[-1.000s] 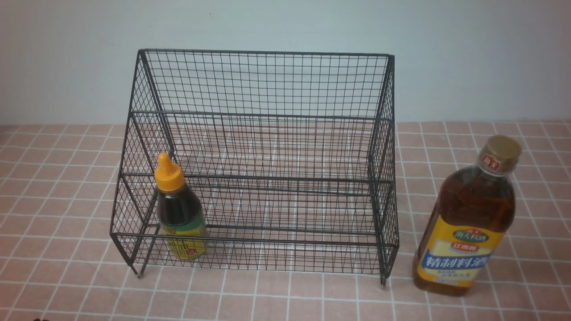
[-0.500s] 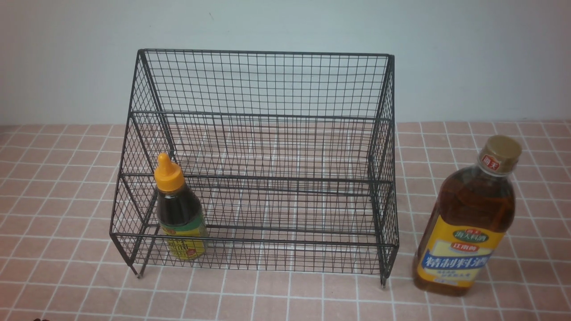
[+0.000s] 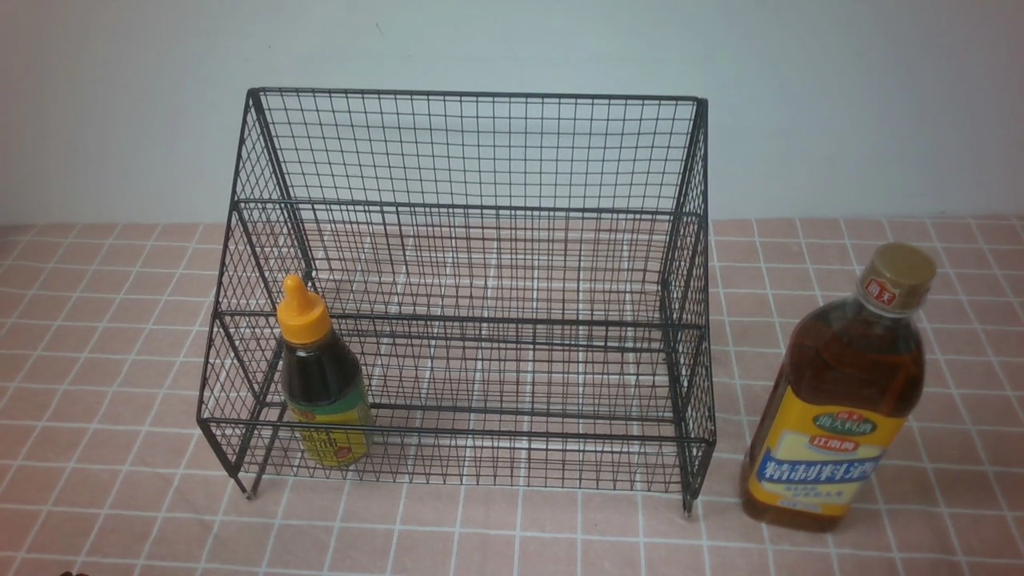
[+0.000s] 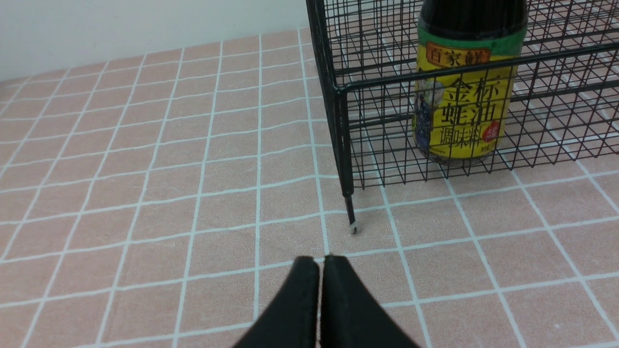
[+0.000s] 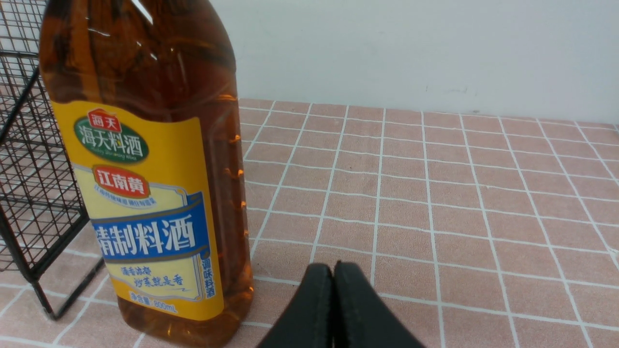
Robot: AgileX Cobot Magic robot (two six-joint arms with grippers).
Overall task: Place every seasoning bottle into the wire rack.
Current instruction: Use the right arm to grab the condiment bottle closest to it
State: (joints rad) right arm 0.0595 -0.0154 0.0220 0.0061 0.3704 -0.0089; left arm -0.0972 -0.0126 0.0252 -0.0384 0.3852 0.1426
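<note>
**Q:** what's sat where?

**A:** The wire rack (image 3: 480,152) is planted mid-desk (image 3: 120,320). The tall amber bottle (image 3: 840,400) is stood upright just outside the rack's right side. The small dark-sauce bottle (image 3: 324,384) is parked in the lower tier, left end.

**Q:** fingers?

**A:** Left fingers (image 4: 302,295) and right fingers (image 5: 314,304) are both pressed shut, nothing held. The tall bottle is found close ahead of the right fingers, off toward the rack, long axis vertical, so that arm would probably be picked.

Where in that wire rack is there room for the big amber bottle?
Lower tier: bare from the small dark bottle across to the right wall of the wire rack. Upper tier: bare wall to wall. Crowded at the lower tier's left end.
</note>
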